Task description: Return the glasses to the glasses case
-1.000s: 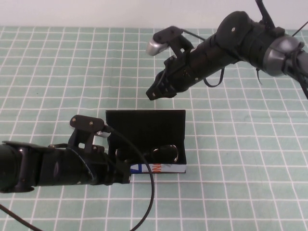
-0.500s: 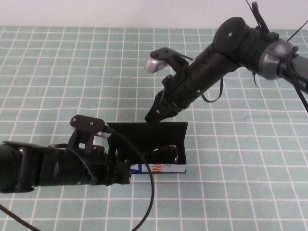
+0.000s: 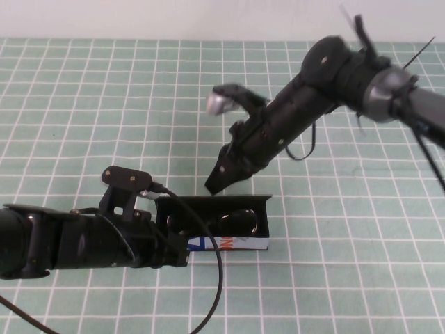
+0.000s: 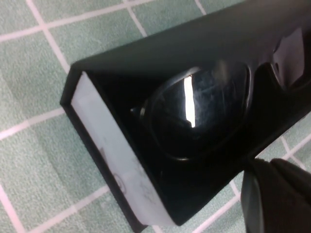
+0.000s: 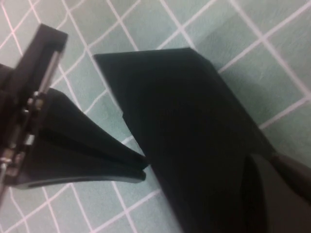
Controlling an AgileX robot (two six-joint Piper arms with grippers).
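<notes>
Reaching down from the far right, my right pincer (image 3: 214, 186) had its fingers pressed together, its tip meeting the lid (image 3: 229, 197) of the glasses case (image 3: 215, 221) at the lid's upper rear edge. In the right wrist view the closed fingertips (image 5: 138, 167) touched the edge of the flat black lid (image 5: 184, 126). The lid stood roughly upright at the box's rear edge, only partly open. The case sat on the green gridded counter (image 3: 334, 264), its white front edge (image 3: 229, 243) with blue and orange print facing me. The glasses (image 3: 236, 221) lay inside the case; the left wrist view showed one dark lens (image 4: 199, 111) set within the black interior. My left pincer (image 3: 182, 252) rested at the case's front left corner; its fingers were together.
</notes>
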